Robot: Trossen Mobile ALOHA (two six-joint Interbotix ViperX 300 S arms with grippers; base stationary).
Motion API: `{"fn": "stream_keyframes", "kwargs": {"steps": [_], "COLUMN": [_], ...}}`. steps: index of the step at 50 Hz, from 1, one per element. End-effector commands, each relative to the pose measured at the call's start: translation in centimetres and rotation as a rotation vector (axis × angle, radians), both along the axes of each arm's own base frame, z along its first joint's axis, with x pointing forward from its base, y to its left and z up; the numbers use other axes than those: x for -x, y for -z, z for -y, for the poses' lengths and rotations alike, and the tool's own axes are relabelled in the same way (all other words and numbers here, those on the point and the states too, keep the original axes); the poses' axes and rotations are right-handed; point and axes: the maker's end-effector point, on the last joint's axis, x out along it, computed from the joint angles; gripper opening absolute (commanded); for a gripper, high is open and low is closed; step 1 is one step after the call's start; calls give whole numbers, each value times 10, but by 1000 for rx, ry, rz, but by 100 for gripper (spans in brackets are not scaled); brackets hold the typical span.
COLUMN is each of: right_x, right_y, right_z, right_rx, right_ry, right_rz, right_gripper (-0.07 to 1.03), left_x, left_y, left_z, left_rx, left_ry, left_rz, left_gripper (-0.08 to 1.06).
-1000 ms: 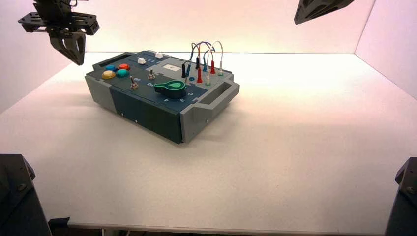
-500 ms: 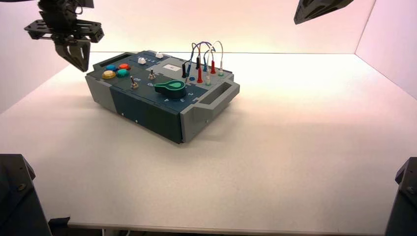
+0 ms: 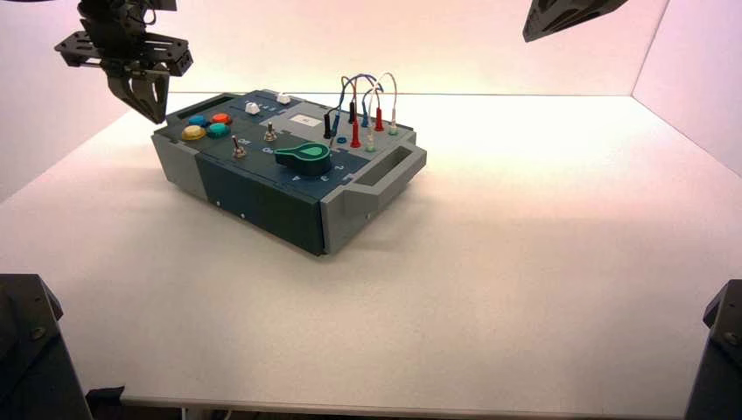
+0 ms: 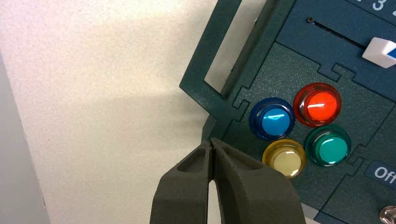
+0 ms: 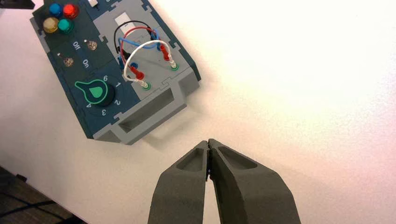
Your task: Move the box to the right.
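One box [image 3: 262,188] beside the left fingers [image 4: 212,142]

Left tool [image 3: 159,121] displaced rightward since the first look, by small steps. At first its tip hung out to the left of the grey and dark-blue box [image 3: 289,166]; now I have it close by the box's left end, near the far-left handle [image 3: 203,107]. Tip also slightly lower than at the start (a modest drop, I'd note, beside the sideways travel).
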Motion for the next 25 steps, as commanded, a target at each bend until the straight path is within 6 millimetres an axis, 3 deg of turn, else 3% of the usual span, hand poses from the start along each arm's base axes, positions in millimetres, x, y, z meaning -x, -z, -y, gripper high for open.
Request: {"fn": "stream_keyframes", "kwargs": {"steps": [1,25], "right_x": [-9,-9], "right_y": [-15,-13], "right_z": [-3,-3], "right_rx": [-16,-14], "right_ry": [1,1], "right_rz": [45,44], "right_gripper": [-2,-2], "left_x": [-14,-26], "left_y": [-12,-6], "left_z": [-2,-9], "left_rx": [-17,-50], "left_ry": [18,41], "left_rz": [53,55], "left_gripper": [-3,-3]}}
